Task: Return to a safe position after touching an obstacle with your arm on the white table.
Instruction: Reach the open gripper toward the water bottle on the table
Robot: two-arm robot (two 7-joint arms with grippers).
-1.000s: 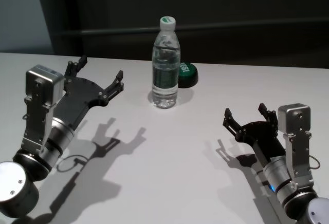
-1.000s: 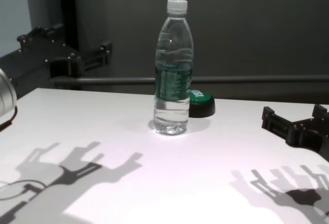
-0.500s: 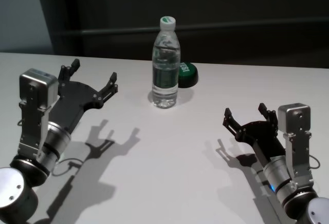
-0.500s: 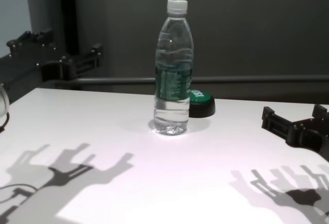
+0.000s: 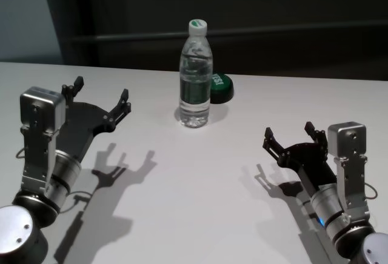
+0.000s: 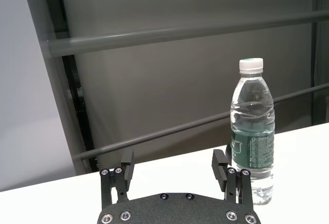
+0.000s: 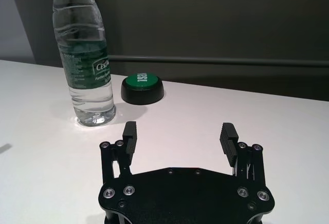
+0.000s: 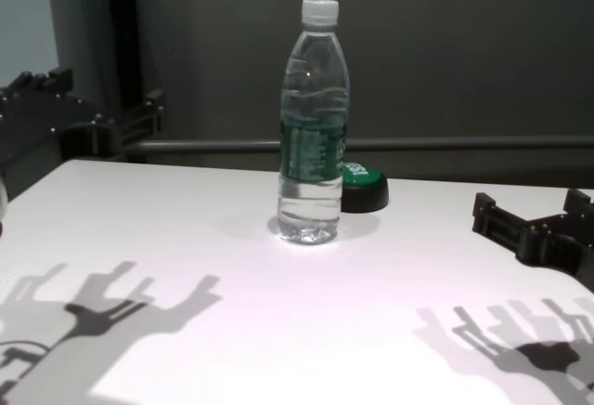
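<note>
The obstacle [image 5: 195, 76], a tall clear water bottle with a white cap and dark green label, stands upright at the back middle of the white table [image 5: 200, 185]. It also shows in the chest view as the obstacle [image 8: 314, 126], and in both wrist views as the obstacle [image 6: 252, 131] and the obstacle [image 7: 85, 54]. My left gripper [image 5: 100, 97] hangs open above the table, well left of the bottle and apart from it, holding nothing. My right gripper [image 5: 290, 134] sits open and empty low at the right front.
A low green-topped button on a black base [image 5: 220, 87] stands just right of and behind the bottle. A dark wall with a horizontal rail [image 8: 464, 143] runs behind the table's far edge. Both arms cast shadows on the table's front.
My left gripper has drawn back to the left and toward me, away from the bottle, still open. The bottle and my right arm have not moved.
</note>
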